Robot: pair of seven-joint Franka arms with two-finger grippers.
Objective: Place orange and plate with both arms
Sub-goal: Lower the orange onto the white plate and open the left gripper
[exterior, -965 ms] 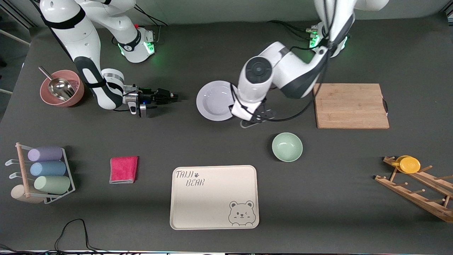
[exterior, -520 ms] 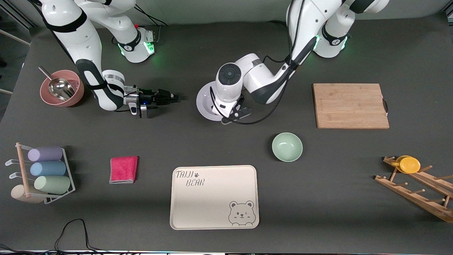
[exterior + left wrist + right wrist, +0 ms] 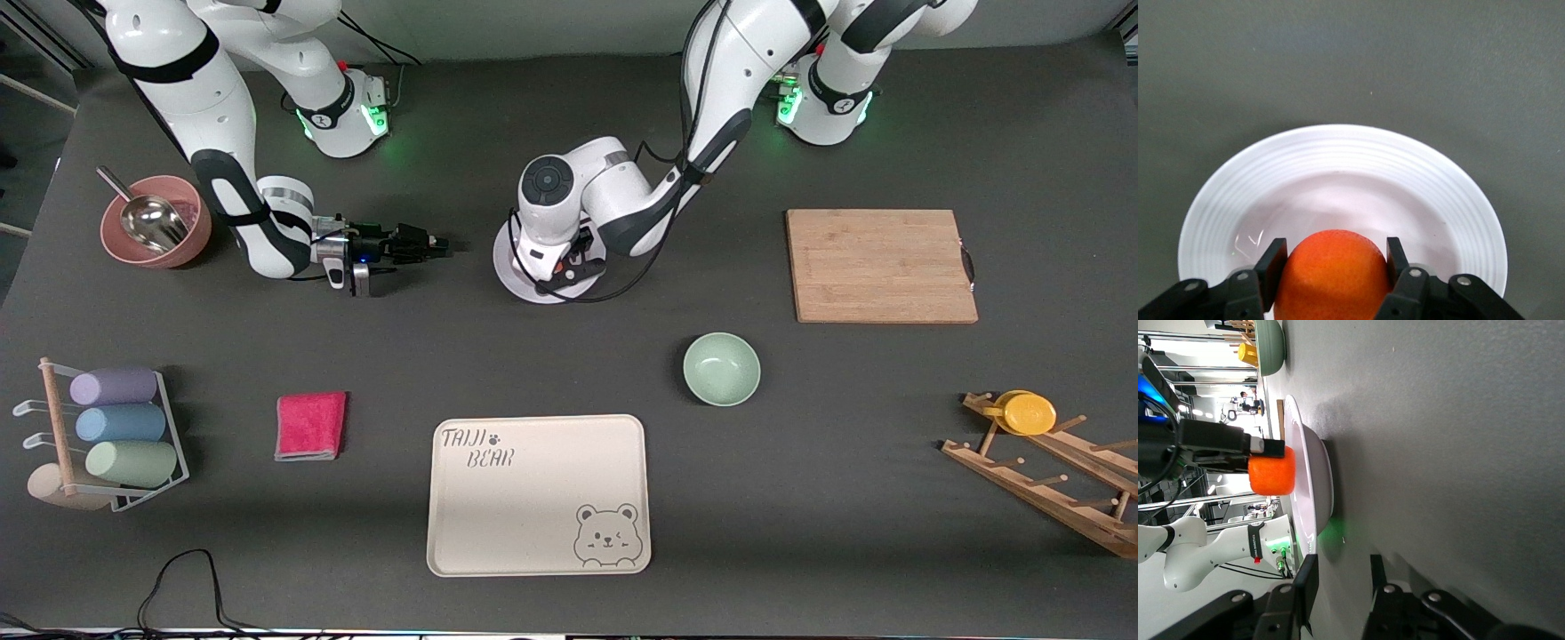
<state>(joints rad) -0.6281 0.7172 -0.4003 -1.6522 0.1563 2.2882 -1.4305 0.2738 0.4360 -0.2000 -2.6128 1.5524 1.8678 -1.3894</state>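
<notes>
Left tool [image 3: 1331, 270] moved over plate [image 3: 1338, 167], clamping orange [image 3: 1331, 280]

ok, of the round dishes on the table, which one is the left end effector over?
The shallow pale white-lavender plate, under the left end effector holding the small orange; the mint-green bowl and pink bowl sit apart.

Left arm: has swung from the cutting board's end of the table toward the right arm's end, now over the plate [image 3: 516, 283].
Left claw [image 3: 1331, 267]: carried along, clamped on the orange [image 3: 1331, 275], now low above the plate's middle.
Plate: more covered by the arm than before.
</notes>
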